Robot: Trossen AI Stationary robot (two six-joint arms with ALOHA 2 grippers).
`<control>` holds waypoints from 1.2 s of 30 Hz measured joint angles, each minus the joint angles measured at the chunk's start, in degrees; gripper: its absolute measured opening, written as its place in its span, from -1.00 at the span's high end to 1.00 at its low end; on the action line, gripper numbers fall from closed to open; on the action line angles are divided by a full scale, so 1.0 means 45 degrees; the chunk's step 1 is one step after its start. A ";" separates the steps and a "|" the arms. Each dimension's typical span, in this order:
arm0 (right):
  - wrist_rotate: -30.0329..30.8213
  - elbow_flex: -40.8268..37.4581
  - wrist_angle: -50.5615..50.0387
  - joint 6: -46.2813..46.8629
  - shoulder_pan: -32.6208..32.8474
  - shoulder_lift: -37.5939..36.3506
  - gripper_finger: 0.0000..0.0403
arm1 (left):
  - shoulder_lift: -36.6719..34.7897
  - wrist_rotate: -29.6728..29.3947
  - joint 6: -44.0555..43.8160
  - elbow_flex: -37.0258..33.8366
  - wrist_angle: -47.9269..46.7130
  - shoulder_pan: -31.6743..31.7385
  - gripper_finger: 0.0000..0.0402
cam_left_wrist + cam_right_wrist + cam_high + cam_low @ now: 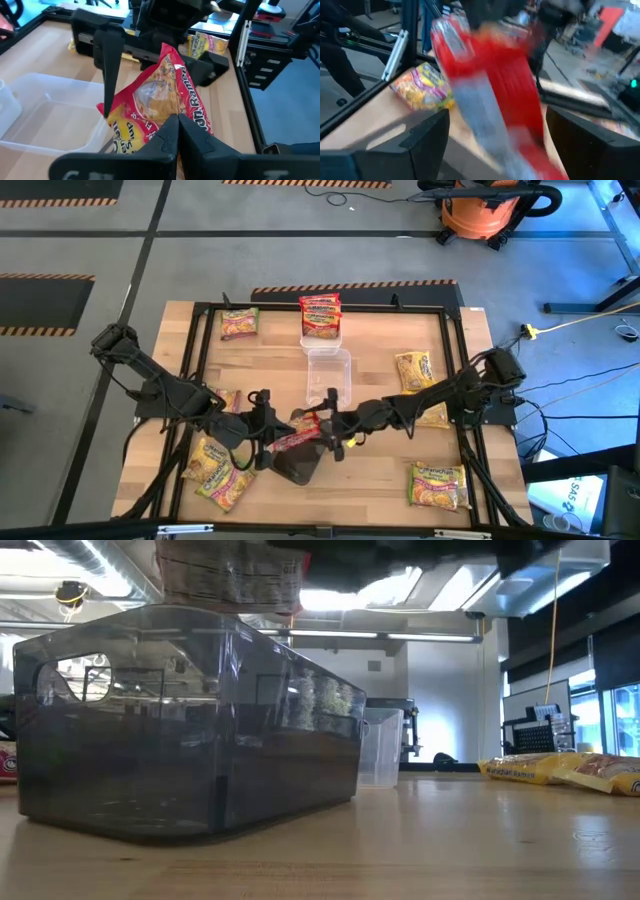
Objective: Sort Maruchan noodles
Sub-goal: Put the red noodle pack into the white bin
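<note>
A red-orange Maruchan noodle packet (155, 100) hangs in the air over the dark tray (298, 468) at the table's near middle. My left gripper (178, 132) is shut on it, reaching in from the table's left (268, 438). My right gripper (322, 425) comes from the right and is open, its fingers (427, 137) standing on either side of the packet's other end (490, 85). In the low view the packet (230, 580) shows above the dark tray (190, 740). My left gripper pinches the packet's end nearest it (167, 122) between its two shut fingers. The fingers slant slightly downward from the table's left. The packet sticks out beyond them toward the right gripper, lifted clear above the dark tray. Whether my right gripper touches the packet, I cannot tell.
A clear tray (328, 375) stands mid-table, and a white tray (320, 338) holding red packets is behind it. Loose packets lie about: green-and-pink at far left (240, 323), yellow at right (413, 368) and near right (438, 485), several at near left (220, 470).
</note>
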 joint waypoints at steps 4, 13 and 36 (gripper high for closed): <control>-0.0296 0.0661 -0.0462 -0.0512 0.0034 0.0249 -0.46 | 0.0005 0.0235 0.0473 0.0000 0.0400 -0.0001 1.00; -0.0335 0.0892 -0.1131 -0.1029 0.0052 0.0260 0.42 | 0.0005 0.0328 0.0352 0.0000 0.0577 0.0011 0.98; 0.9029 0.0883 -0.7254 -0.4762 0.4398 -0.1424 0.55 | -0.0252 -0.0144 -0.2802 0.0000 0.0082 -0.0058 -0.12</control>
